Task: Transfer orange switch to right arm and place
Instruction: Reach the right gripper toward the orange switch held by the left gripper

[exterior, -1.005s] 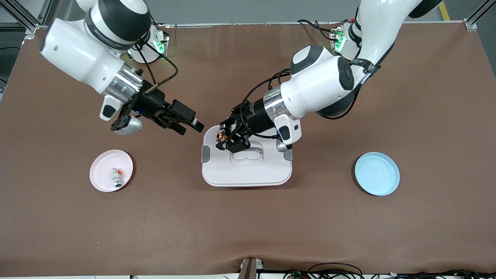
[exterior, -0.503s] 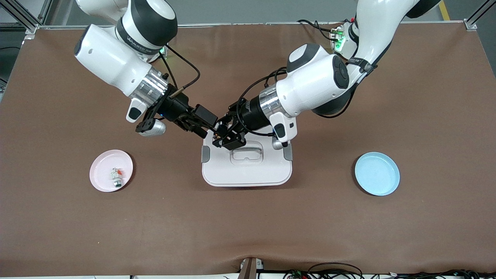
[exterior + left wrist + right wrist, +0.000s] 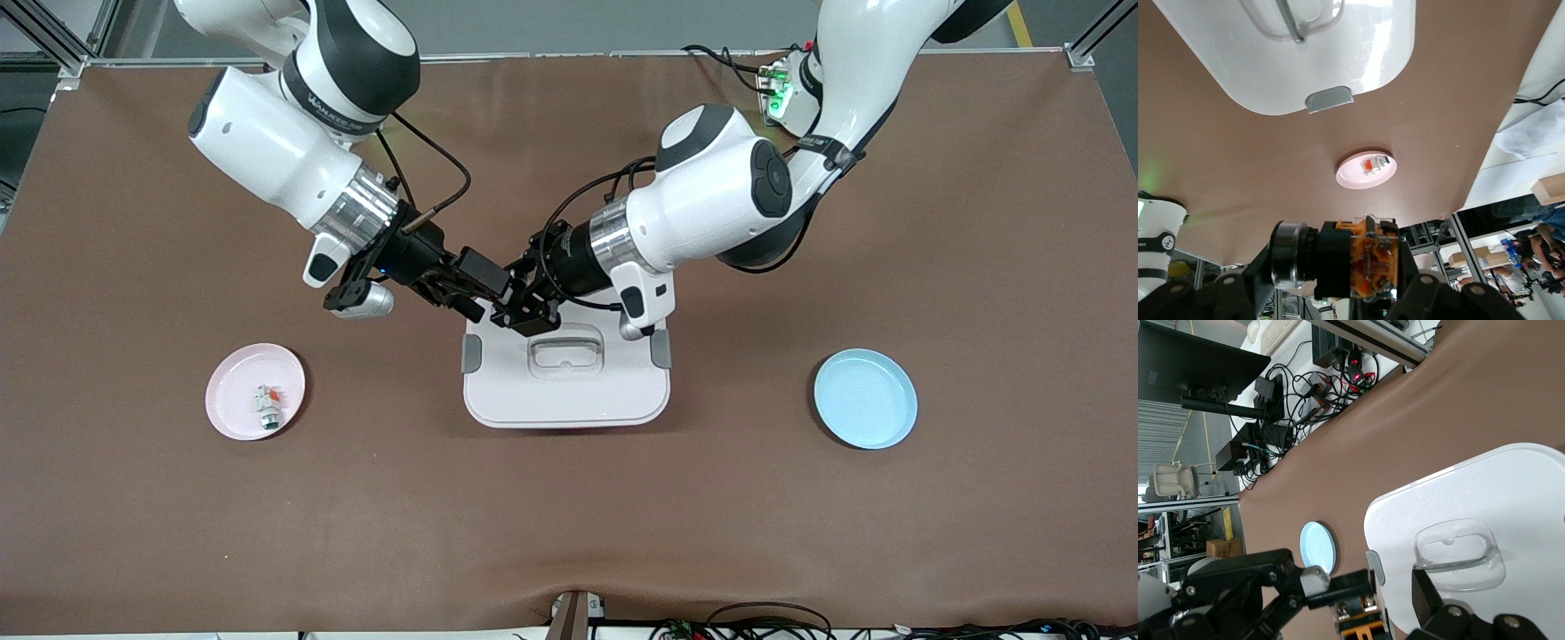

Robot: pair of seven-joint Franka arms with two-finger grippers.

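Centre of the front view, slightly above middle: both black two-finger grippers meeting nose to nose over the upper corner of the white rounded-square plastic lid (image 3: 569, 391) with grey side clips and a clear recessed handle. Left gripper (image 3: 524, 311), coming in from the upper right of that frame, clamped narrow on the tiny black blocky switch with orange-copper centre (image 3: 1368, 257); in the left wrist view the switch sits low in the frame between the black fingers (image 3: 1425, 297), orange face toward the camera, a silver-rimmed round cap on one end. Right gripper (image 3: 484, 293), coming in from the upper left of the front frame, spread wide, fingers either side of the switch; contact with it not clear. In the right wrist view, bottom centre, the switch's orange edge (image 3: 1361, 627) peeking out beside a black finger (image 3: 1431, 597), with the left gripper's dark linkage (image 3: 1258, 587) at lower left. Switch itself hidden in the front view by the two grippers.

Small pink round plate (image 3: 255, 392) at lower left of the front frame, carrying a small white-and-green part with a red bit (image 3: 268, 402). Small light-blue round plate (image 3: 865, 398) at lower right, also visible in the right wrist view. Brown tabletop mat (image 3: 569, 533) under everything.
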